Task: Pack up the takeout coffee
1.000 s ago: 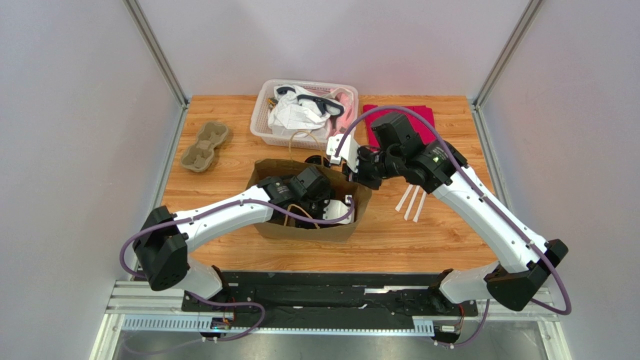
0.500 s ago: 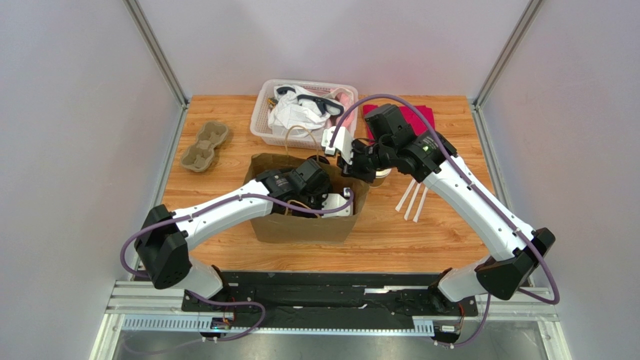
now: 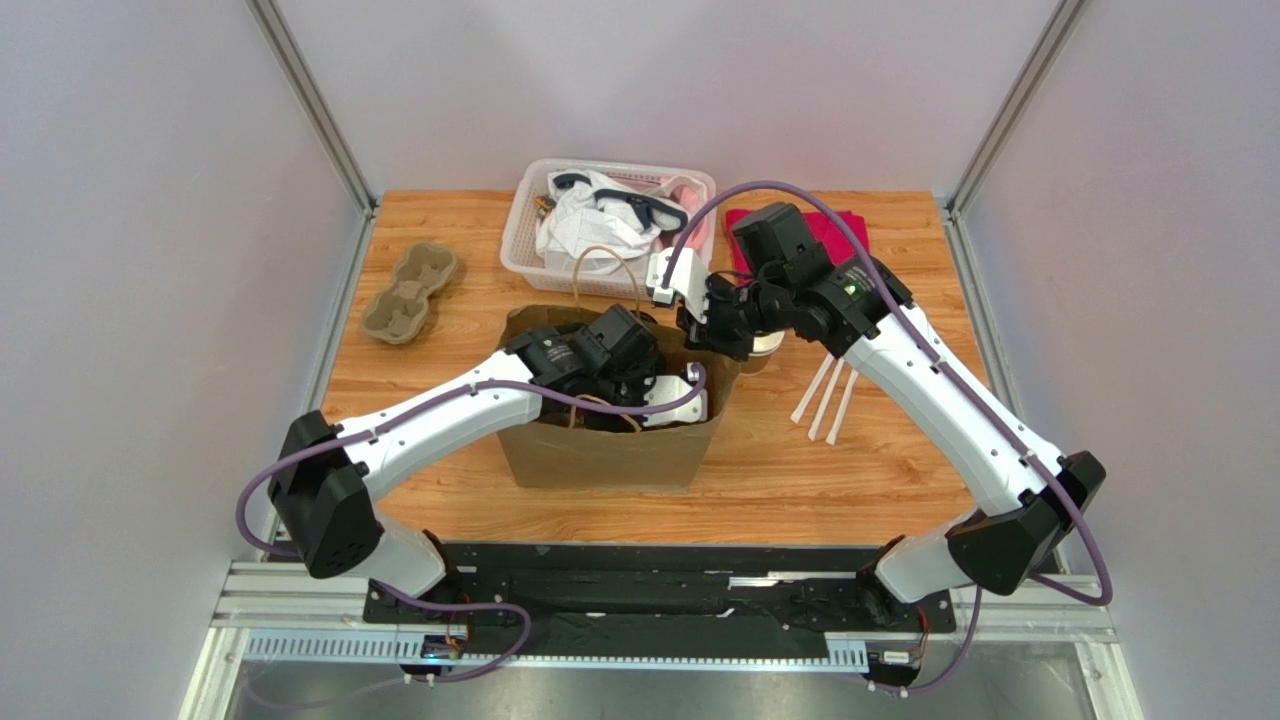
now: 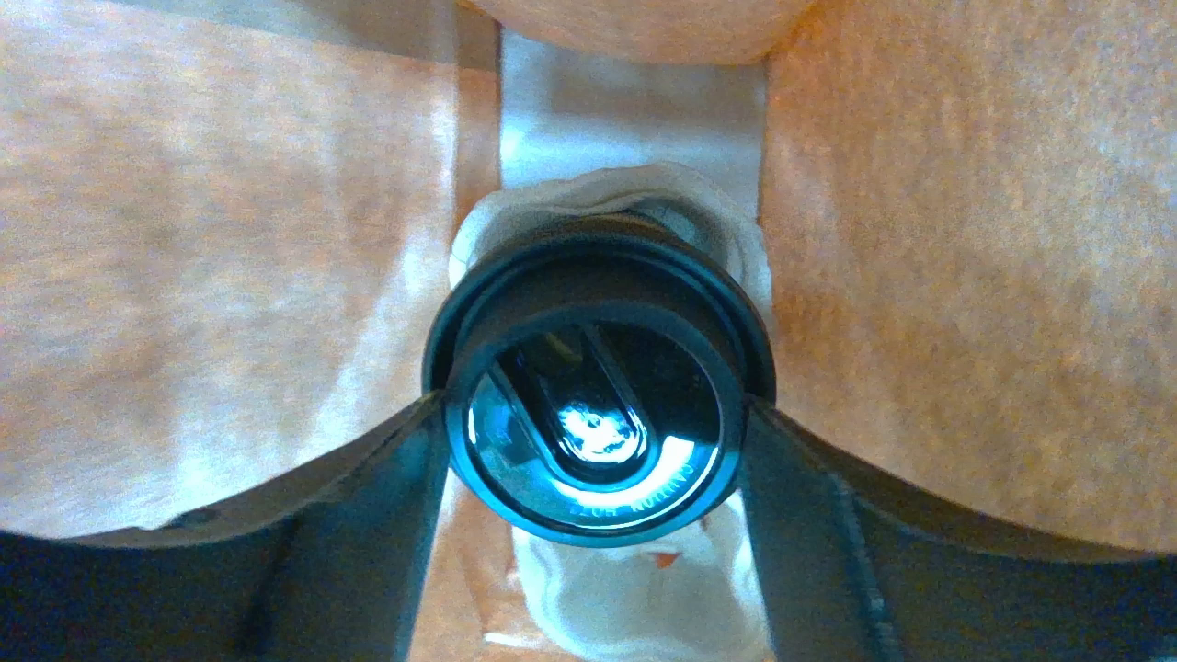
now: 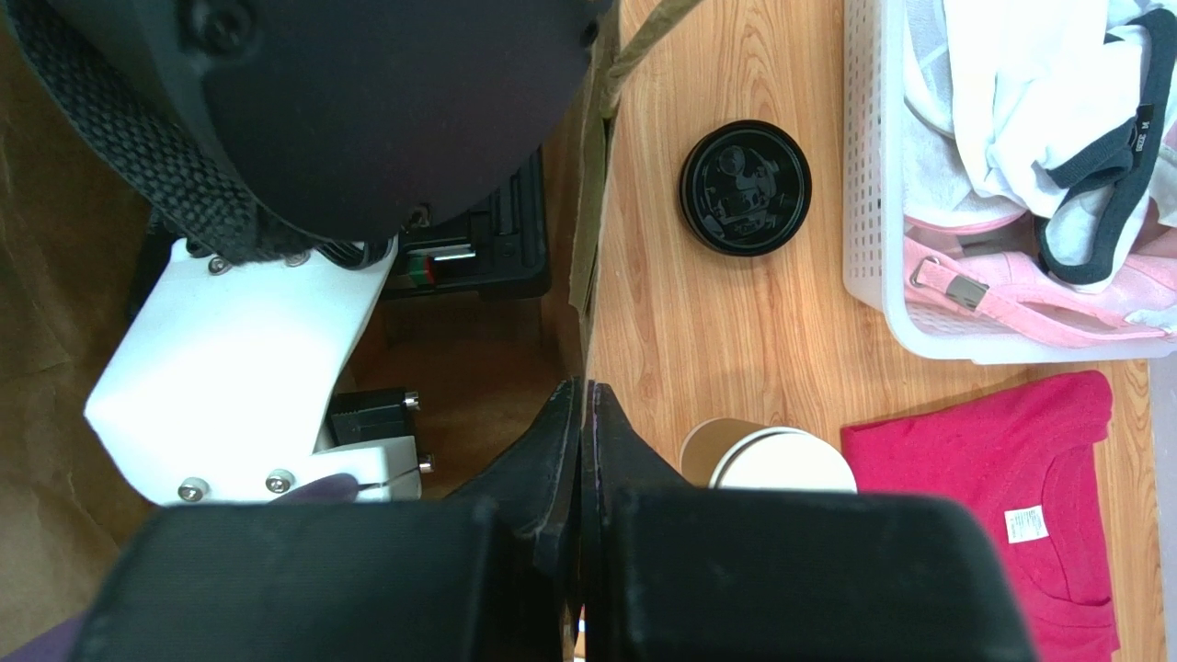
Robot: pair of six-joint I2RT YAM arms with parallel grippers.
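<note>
In the left wrist view my left gripper point(image 4: 594, 444) is open around the takeout coffee point(image 4: 594, 393). Its black lid faces the camera and a finger is on each side. The cup is down inside the brown paper bag point(image 4: 207, 276), above something white and crumpled point(image 4: 622, 607). In the top view the left gripper point(image 3: 624, 387) is inside the bag point(image 3: 601, 447) and hides the cup. My right gripper point(image 5: 583, 393) is shut on the bag's right rim point(image 5: 594, 207); it also shows in the top view point(image 3: 706, 333).
A kraft cup with a white lid point(image 5: 767, 459) stands right of the bag, beside a loose black lid point(image 5: 745, 188). Further back are a white basket point(image 5: 871, 166) of clothes and a red shirt point(image 5: 995, 483). White sticks point(image 3: 824, 402) and a pulp tray point(image 3: 409, 291) lie on the table.
My right gripper has pulled the bag's rim towards the back, so the bag stands more upright. My left gripper has risen a little inside the bag.
</note>
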